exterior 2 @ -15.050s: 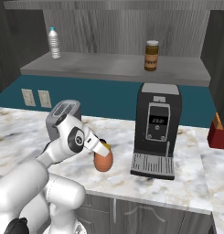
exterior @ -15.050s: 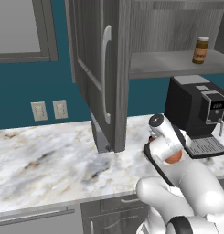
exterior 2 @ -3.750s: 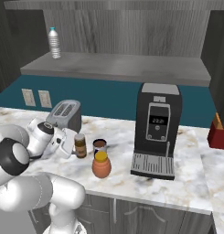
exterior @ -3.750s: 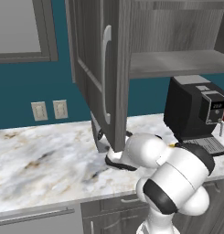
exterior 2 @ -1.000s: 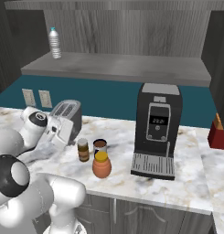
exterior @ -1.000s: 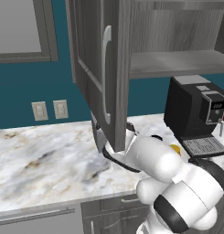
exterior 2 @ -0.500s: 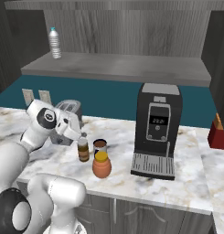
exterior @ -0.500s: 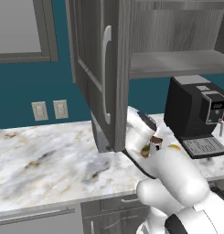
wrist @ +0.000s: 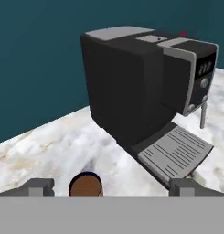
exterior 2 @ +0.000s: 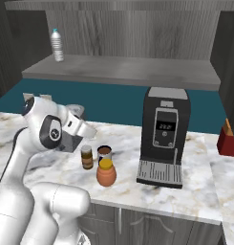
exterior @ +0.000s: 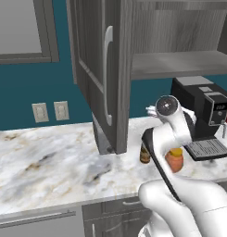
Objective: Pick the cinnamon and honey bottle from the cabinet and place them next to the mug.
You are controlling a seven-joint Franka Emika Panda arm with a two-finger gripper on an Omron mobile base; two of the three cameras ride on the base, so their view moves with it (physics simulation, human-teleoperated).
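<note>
Honey bottle (exterior 2: 105,172) near mug (exterior 2: 104,154).

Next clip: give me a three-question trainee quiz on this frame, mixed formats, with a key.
1. True or false: the honey bottle stands on the cabinet shelf.
2. Multiple choice: which thing stands on the cabinet shelf? A) the mug B) a water bottle C) the cinnamon
3. Fill in: on the counter, the big black appliance right of the mug in the right base view is a ______.

Key
1. False: it stands on the counter, just in front of the mug.
2. B
3. Coffee machine. The gripper is open, its fingertips spread wide with nothing between them, with the mug below it in the hand view.
</note>
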